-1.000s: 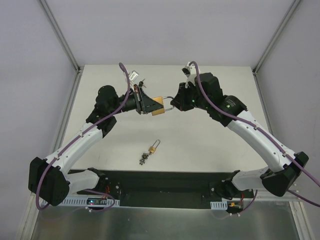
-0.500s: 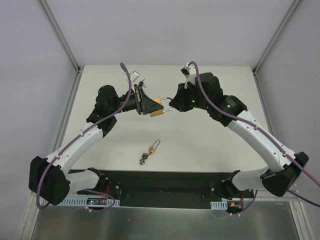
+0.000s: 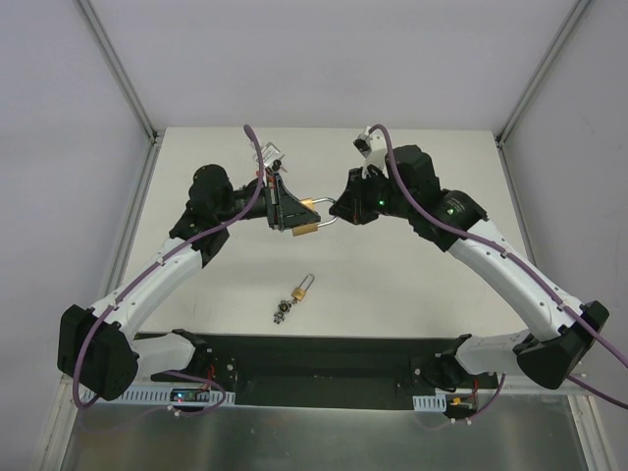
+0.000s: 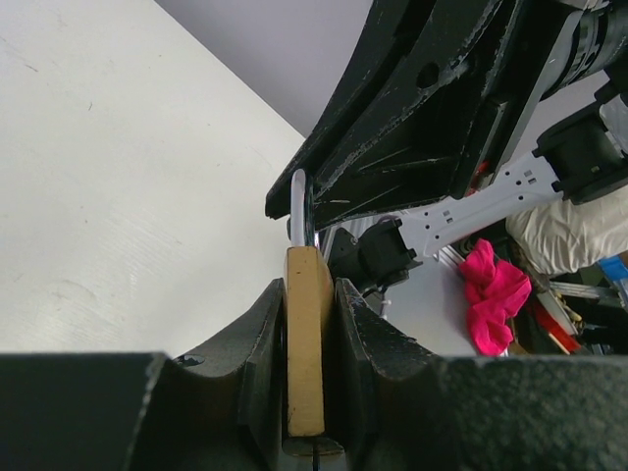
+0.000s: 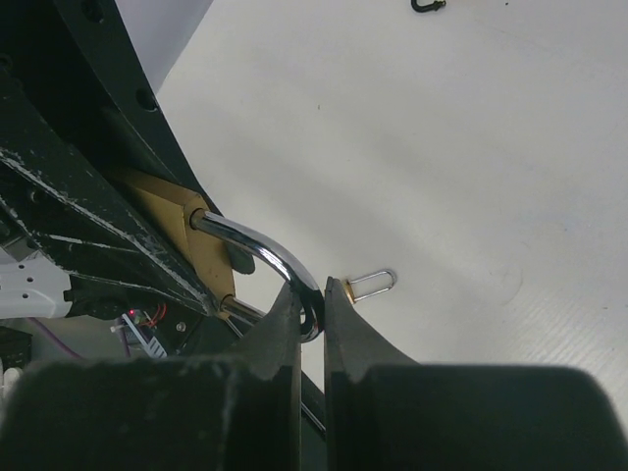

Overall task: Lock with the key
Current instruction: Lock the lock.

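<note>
Gripping the brass padlock by its flat sides, the left pincer is closed only as far as the lock body allows. In the left wrist view the body stands edge-on between the two fingers. The padlock is held up off the bench, with its silver shackle pointing away from the left pincer, toward the right arm. The right pincer meets the padlock from that side. It is pinched almost fully together on the bend of the shackle, and the bar shows just above the fingertips in the right wrist view.

Nearer the arm bases than the brass padlock, and well apart from it, a small padlock lies flat on the bench. Just beside the small padlock lies a dark metal bunch. Whether this bunch is the key cannot be told, as it is too small.
</note>
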Robot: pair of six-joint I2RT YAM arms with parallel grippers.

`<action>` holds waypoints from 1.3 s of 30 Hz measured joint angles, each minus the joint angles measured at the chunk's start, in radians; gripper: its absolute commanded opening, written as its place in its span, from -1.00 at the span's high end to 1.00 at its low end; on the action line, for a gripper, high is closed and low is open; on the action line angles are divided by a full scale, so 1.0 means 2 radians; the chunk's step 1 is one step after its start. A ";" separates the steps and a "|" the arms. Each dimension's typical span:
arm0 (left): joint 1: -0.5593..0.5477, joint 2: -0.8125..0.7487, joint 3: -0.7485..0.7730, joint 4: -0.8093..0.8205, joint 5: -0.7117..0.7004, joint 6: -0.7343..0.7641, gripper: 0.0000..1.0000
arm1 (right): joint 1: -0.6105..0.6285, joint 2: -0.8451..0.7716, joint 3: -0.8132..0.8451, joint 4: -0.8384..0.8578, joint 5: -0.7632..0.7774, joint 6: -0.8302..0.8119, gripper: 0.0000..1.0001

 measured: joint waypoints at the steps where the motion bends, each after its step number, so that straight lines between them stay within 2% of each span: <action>1: 0.000 0.000 0.000 -0.001 0.001 0.002 1.00 | 0.000 -0.001 -0.003 0.004 -0.002 0.003 0.99; 13: 0.004 -0.018 -0.010 -0.005 -0.037 0.009 1.00 | 0.000 -0.001 -0.032 0.073 -0.006 0.029 0.99; 31: 0.000 -0.071 -0.053 0.072 -0.163 0.007 1.00 | -0.001 0.004 -0.061 0.231 -0.007 0.062 0.99; 39: -0.004 -0.075 -0.054 0.107 -0.187 0.007 1.00 | -0.001 0.004 -0.062 0.278 -0.009 0.069 0.99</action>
